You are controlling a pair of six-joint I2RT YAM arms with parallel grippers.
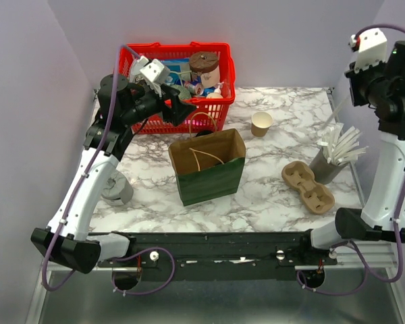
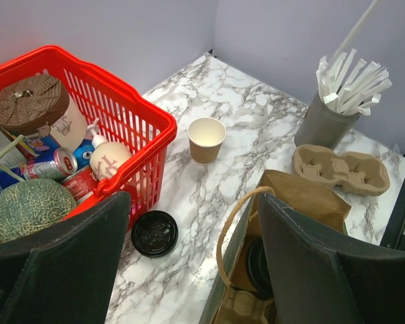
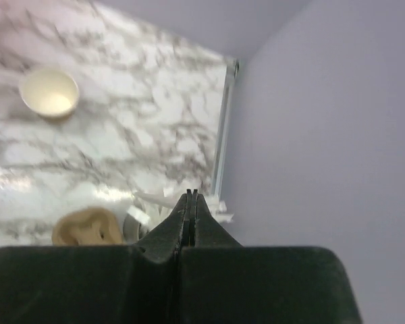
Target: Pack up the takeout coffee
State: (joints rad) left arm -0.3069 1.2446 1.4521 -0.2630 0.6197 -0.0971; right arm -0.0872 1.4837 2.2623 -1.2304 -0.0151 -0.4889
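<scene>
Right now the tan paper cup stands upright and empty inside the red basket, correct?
Not quite. The tan paper cup is upright and empty, but it stands on the marble table, outside the red basket. The left wrist view shows this.

Can't identify dark round shape (image 2: pixel 254 270) inside paper bag (image 2: pixel 304 196), itself cropped at frame bottom. Only half-seeing melon (image 2: pixel 27 209) behind left finger (image 2: pixel 61 270). Getting pulp carrier (image 3: pixel 88 229) blurred, partly behind right gripper (image 3: pixel 191 197).
</scene>
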